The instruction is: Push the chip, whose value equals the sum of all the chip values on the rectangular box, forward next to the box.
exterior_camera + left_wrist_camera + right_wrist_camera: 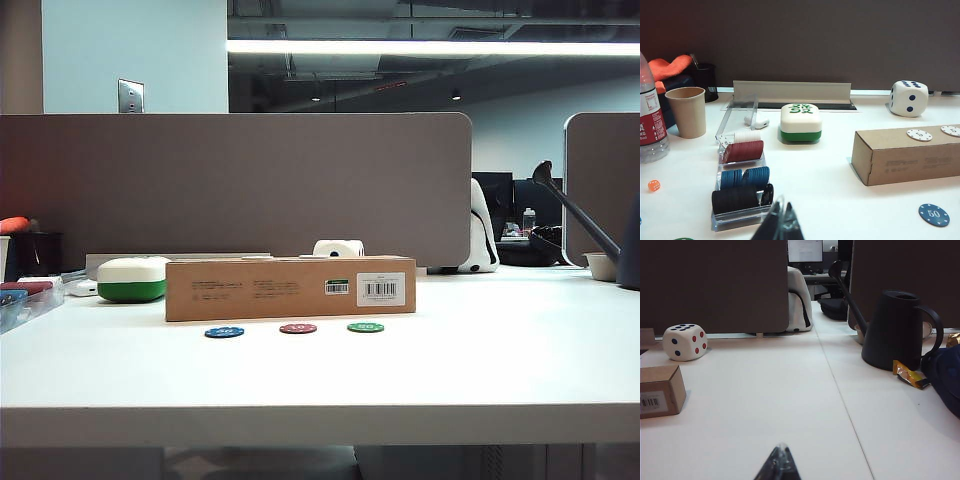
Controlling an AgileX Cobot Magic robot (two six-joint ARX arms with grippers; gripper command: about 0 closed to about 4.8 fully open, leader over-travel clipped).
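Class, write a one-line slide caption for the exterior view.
Blue chip, dark-red chip and green chip lined before the rectangular box; neither hand visible.

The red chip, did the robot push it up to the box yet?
Not yet. The red chip lies in a row with the blue chip and green chip, just short of the box. Left gripper and right gripper sit shut, away from it. The push remains.

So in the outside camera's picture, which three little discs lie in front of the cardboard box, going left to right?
Blue chip → dark-red chip → green chip, all lying just in front of the rectangular box.
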